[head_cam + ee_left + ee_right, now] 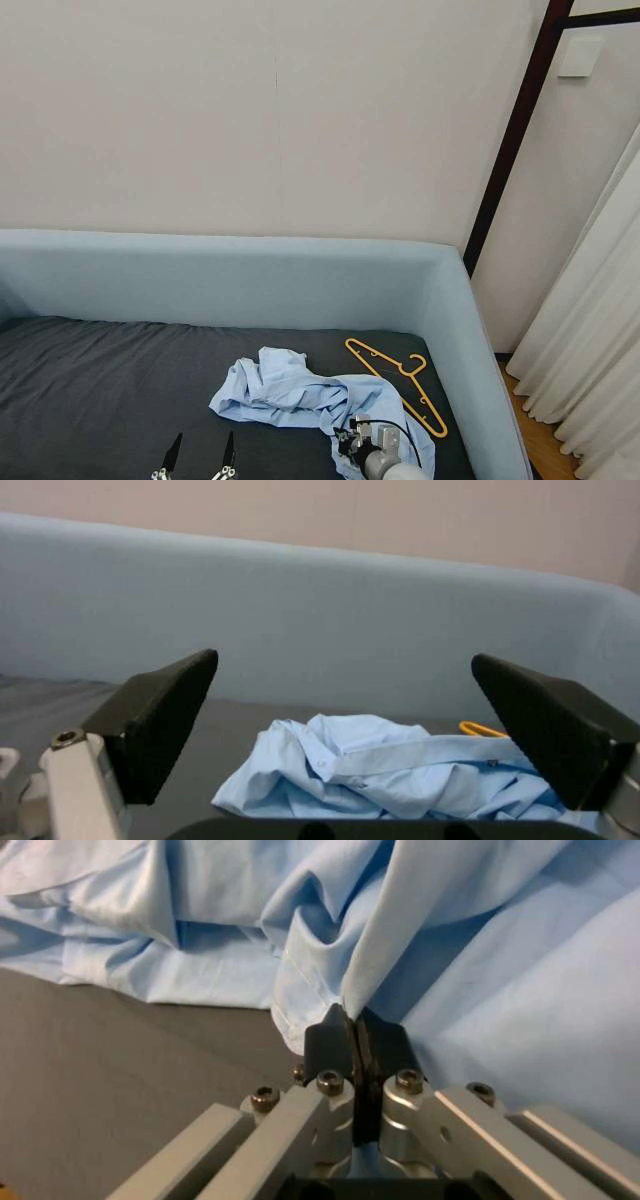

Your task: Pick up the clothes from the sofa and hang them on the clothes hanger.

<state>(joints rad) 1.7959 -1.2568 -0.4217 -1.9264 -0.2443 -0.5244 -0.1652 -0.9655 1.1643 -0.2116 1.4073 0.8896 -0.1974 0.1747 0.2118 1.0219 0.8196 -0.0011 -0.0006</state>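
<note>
While my left claw (200, 452) hangs apart at lower left, my right claw (353, 1024) pinches a shirt (480, 975) fold on the sofa (100, 390).

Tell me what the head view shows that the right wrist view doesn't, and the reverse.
Head view: the hanger lying on the seat just right of the shirt, the sofa back, and the open left end effector near the shirt's left end. Right wrist view: close up, the right end effector is shut on a fold of the shirt. Both: the shirt, the dark seat, and the right end effector at the shirt's near right part.
</note>
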